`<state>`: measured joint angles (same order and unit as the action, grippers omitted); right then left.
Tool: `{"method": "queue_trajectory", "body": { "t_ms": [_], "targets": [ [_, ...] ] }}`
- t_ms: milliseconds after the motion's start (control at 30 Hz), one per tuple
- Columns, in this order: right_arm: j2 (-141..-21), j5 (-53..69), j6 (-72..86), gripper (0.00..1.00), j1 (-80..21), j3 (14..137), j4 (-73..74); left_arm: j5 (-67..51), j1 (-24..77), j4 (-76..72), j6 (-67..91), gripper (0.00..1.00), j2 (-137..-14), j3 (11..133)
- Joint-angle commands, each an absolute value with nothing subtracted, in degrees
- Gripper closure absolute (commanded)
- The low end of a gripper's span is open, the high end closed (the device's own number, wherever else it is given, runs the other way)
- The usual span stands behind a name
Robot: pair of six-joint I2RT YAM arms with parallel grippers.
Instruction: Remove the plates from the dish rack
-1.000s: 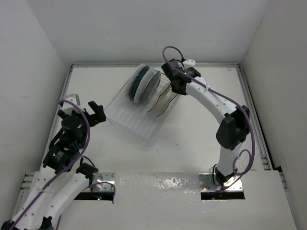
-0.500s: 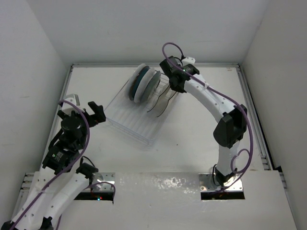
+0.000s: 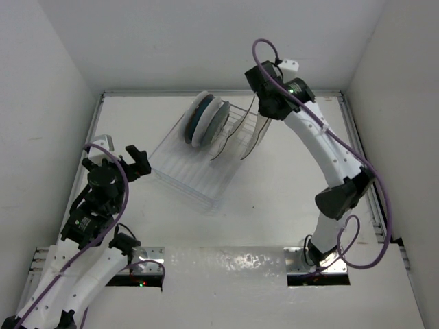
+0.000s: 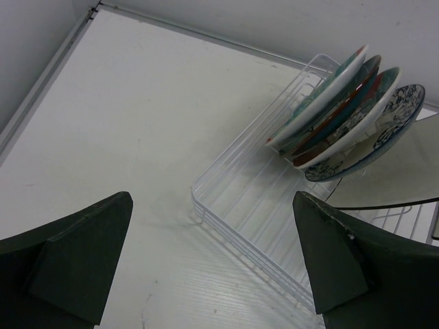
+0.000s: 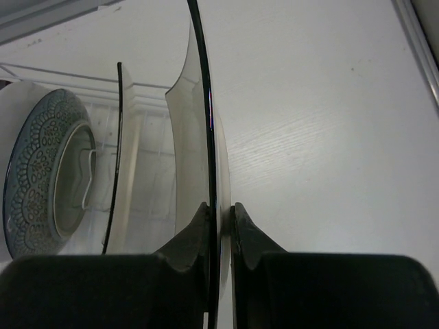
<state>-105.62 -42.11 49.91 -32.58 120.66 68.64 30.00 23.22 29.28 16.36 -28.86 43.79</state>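
White walled tabletop (image 3: 288, 199): we are clamping the right gripper (image 5: 219, 209) on a square plate (image 5: 192, 151), edge-on and upright at the right edge of the dish rack (image 3: 195, 177); the left gripper (image 3: 118, 152) is gaping wide, well to its left.

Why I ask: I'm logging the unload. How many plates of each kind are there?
Round plates: 4, judging by the rims in the left wrist view
Square plates: 2, one of them in the right tool
Total: 6
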Motion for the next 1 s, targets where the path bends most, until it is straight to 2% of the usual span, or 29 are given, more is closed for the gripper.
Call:
{"method": "queue_trajectory", "body": {
  "t_ms": [0, 233, 333, 433, 467, 633, 833, 967],
  "targets": [
    [-96.3, -45.7, 46.5, 1.00, -30.3, 121.2, 64.4, 30.5, 23.2, 26.6, 15.9, 0.00, -29.0, 43.5],
    [-87.1, -43.1, 43.3, 1.00, -21.2, 114.0, 59.1, 30.0, 23.2, 26.5, 15.8, 0.00, -28.9, 43.4],
    [-80.2, -41.0, 43.9, 1.00, -14.7, 103.6, 52.3, 29.8, 23.2, 26.5, 15.8, 0.00, -28.8, 43.4],
    [-70.2, -41.1, 44.2, 1.00, -11.9, 83.5, 38.6, 29.7, 23.1, 26.5, 15.7, 0.00, -28.8, 43.4],
    [-66.0, -41.3, 45.0, 1.00, -11.2, 79.8, 33.1, 29.7, 23.2, 26.5, 15.7, 0.00, -28.7, 43.4],
    [-57.9, -41.2, 49.7, 1.00, -6.3, 64.2, 24.4, 29.3, 23.2, 26.4, 15.7, 0.00, -29.1, 43.4],
    [-51.8, -41.9, 56.7, 1.00, -4.0, 43.5, 12.8, 28.9, 23.2, 26.4, 15.6, 0.00, -29.3, 43.3],
    [-51.2, -41.3, 59.6, 1.00, -3.3, 35.2, 3.9, 28.7, 23.2, 26.2, 15.6, 0.00, -29.4, 43.2]
  ]
}}
